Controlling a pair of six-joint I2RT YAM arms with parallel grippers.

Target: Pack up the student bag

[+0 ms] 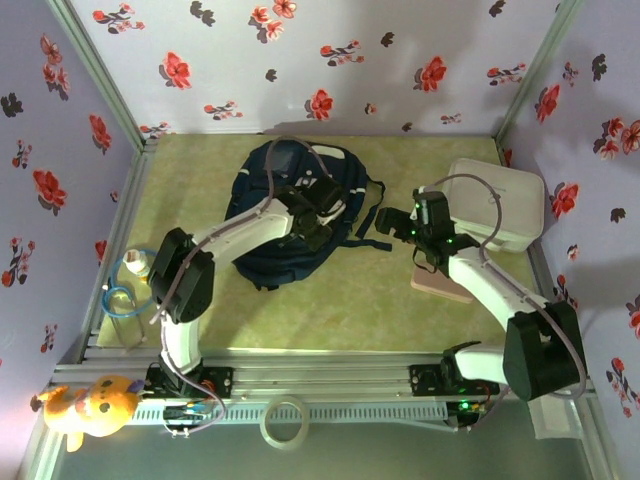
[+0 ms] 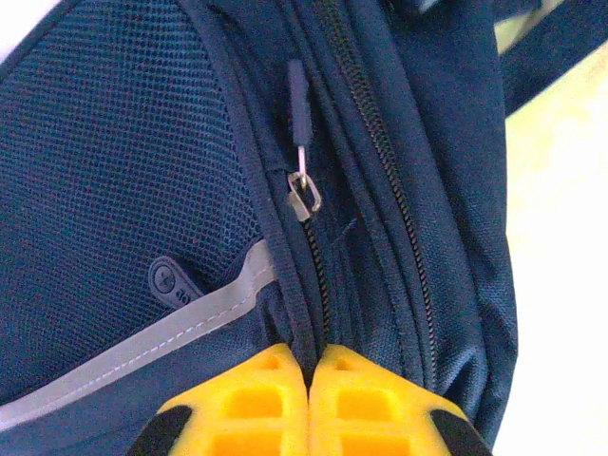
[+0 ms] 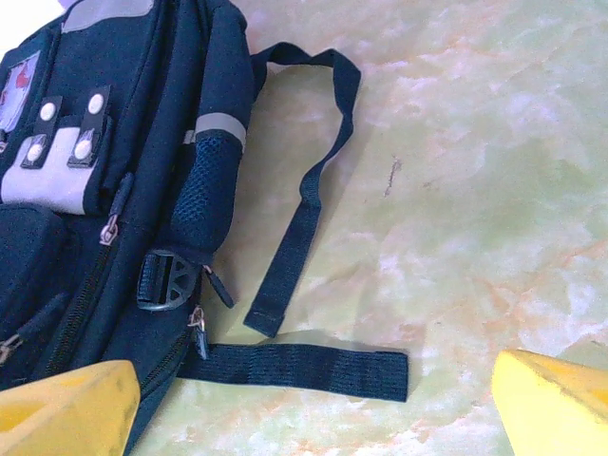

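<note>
The student bag [image 1: 262, 205], navy blue with grey patches, lies at the back centre of the table. My left gripper [image 1: 318, 226] rests on its top. In the left wrist view the yellow fingers [image 2: 256, 399] are shut, pinching a ridge of the student bag [image 2: 123, 171] fabric beside a zipper, just below the zipper pull [image 2: 299, 104]. My right gripper [image 1: 390, 222] hovers open to the right of the bag. In the right wrist view the right gripper [image 3: 313, 399] is over bare table and a loose dark strap [image 3: 304, 363], with the student bag [image 3: 85, 190] at the left.
A white rounded box [image 1: 500, 205] stands at the back right. A tan flat item [image 1: 440, 283] lies under the right arm. A thin blue looped cord or tube lies at the left edge. A plush toy [image 1: 95, 405] and a tape roll [image 1: 284, 420] lie by the front rail.
</note>
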